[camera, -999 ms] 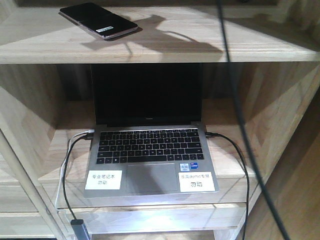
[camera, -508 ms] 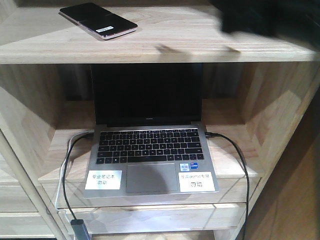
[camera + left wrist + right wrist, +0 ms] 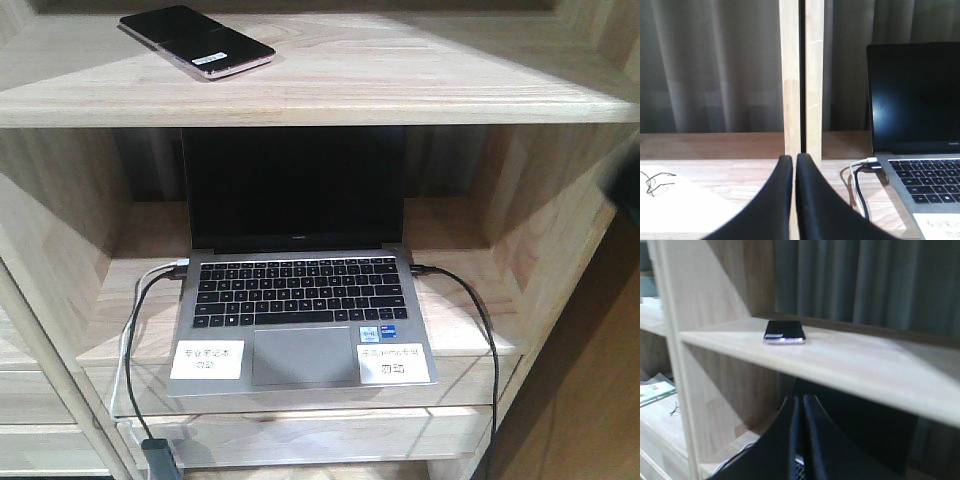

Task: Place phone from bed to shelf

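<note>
The phone, a glossy black slab with a pinkish edge and a white sticker, lies flat on the top board of the light wood shelf, at its left. The right wrist view also shows the phone resting on that board. My right gripper is shut and empty, below and in front of the board, well away from the phone. My left gripper is shut and empty, low over the lower board in front of a wooden upright. The bed is out of view.
An open grey laptop with a dark screen stands on the lower board, with cables plugged in on both sides. The laptop is to the right of my left gripper. White paper lies at the left. Curtains hang behind.
The right arm, whose dark shape and shadow crossed the upper right of the front view, has pulled back to the right edge of that view. The phone has stayed in place.
</note>
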Controlling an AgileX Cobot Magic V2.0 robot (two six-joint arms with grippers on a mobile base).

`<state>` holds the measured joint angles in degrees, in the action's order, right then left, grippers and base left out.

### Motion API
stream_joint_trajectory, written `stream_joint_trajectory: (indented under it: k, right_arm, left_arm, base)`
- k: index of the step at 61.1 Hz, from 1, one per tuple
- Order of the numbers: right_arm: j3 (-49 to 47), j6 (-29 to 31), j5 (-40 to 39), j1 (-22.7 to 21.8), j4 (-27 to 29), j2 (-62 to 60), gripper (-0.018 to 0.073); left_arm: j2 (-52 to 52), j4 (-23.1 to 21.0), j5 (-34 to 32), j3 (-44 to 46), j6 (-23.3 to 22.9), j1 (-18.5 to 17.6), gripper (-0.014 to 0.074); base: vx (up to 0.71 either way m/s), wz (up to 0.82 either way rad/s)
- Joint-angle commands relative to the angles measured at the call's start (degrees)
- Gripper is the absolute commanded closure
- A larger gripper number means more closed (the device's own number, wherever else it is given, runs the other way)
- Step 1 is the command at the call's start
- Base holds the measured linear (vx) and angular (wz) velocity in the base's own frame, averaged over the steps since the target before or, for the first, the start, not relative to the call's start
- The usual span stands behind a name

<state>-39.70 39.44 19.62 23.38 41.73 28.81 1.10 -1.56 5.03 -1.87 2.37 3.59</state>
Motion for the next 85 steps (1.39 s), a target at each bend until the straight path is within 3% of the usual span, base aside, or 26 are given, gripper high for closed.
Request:
stream_joint_trajectory:
  k: [1,23,85]
  right_arm:
    - [2.76,-0.47,-3.18,-0.16,1.10,-4.57,0.0564]
    - [13.47,-1.72,-3.58,-0.16,1.04,-17.35,0.0564]
    - [13.69,-1.73,-3.58,-0.22,-0.28,-17.48,0.0564]
  left_arm:
    - [0.41,-0.56,-4.12,1.43,-0.50,-0.36,0.0595]
    - [0.41,-0.56,-4.12,1.43,-0.50,-0.36,0.0595]
    - [0.41,-0.56,-4.12,1.43,-0.50,-0.36,0.0595]
  base:
    - [0.00,0.00]
    - [0.00,0.00]
    - [0.00,0.00]
